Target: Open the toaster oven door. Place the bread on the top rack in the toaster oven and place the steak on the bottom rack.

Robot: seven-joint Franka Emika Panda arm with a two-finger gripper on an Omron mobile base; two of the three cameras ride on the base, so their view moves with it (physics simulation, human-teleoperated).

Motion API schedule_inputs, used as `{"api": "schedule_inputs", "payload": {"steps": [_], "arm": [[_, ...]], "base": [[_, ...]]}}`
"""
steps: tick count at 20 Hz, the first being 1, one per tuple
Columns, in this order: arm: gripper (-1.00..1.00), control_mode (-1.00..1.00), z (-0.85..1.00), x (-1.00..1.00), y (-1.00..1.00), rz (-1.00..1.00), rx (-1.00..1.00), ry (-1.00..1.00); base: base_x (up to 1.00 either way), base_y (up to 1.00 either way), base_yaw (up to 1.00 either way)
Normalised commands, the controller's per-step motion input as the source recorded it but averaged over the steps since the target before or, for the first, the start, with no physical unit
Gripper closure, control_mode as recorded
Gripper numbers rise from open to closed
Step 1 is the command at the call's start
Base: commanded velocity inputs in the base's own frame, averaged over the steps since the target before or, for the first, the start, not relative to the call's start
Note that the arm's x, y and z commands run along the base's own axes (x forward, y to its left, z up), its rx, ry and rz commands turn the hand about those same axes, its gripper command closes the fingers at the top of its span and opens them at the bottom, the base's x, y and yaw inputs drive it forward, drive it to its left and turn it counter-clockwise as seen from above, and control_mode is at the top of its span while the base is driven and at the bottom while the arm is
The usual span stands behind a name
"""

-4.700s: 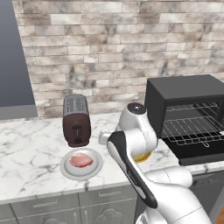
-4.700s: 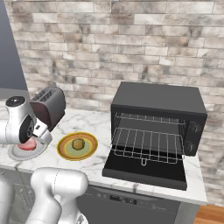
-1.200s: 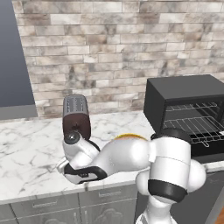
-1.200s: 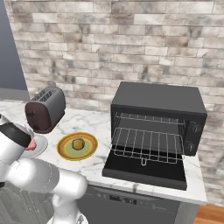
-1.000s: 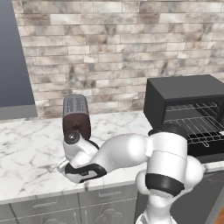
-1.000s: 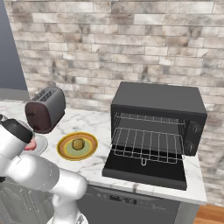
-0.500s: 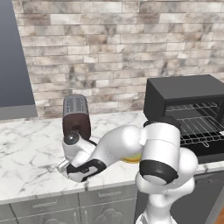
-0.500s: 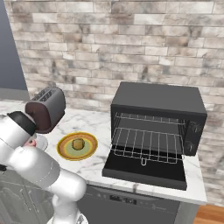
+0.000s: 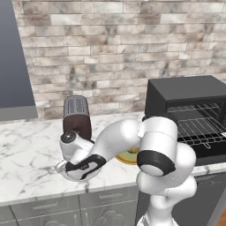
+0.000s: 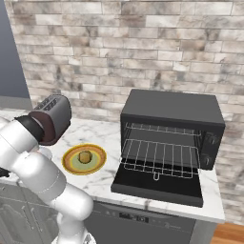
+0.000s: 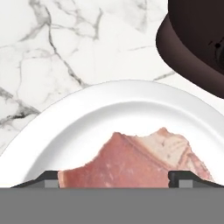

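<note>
Hand view looks straight down on the flat pinkish-red raw steak (image 11: 140,162), lying on a plain white round plate (image 11: 78,127) right under the pincer (image 11: 118,177), whose dark tips stand wide to either side of the meat, gripping nothing. Beyond it sits a dark brown slot toaster (image 11: 197,43). To grab well, I'd sink lower so both tips straddle the slab squarely before squeezing.

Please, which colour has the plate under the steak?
Plain white; the plate under the steak shows best in the hand view.
</note>
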Motion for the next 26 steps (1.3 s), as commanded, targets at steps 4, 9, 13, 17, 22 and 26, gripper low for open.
{"api": "schedule_inputs", "payload": {"steps": [4,9,13,17,22,26], "arm": [[1.0,-1.0,-0.2,0.0,-0.25,0.0,0.01,0.02],[1.0,-1.0,-0.17,0.0,-0.22,0.0,0.0,0.0],[1.0,-1.0,-0.09,-0.02,-0.23,0.0,0.01,0.0],[1.0,-1.0,0.0,-0.04,-0.15,0.0,0.01,0.0],[1.0,-1.0,0.13,-0.05,-0.07,0.0,0.01,0.0],[1.0,-1.0,0.19,-0.05,-0.11,0.0,0.02,0.0]], "base": [[0.0,0.0,0.0],[0.0,0.0,0.0],[0.0,0.0,0.0],[0.0,0.0,0.0],[0.0,0.0,0.0],[0.0,0.0,0.0]]}}
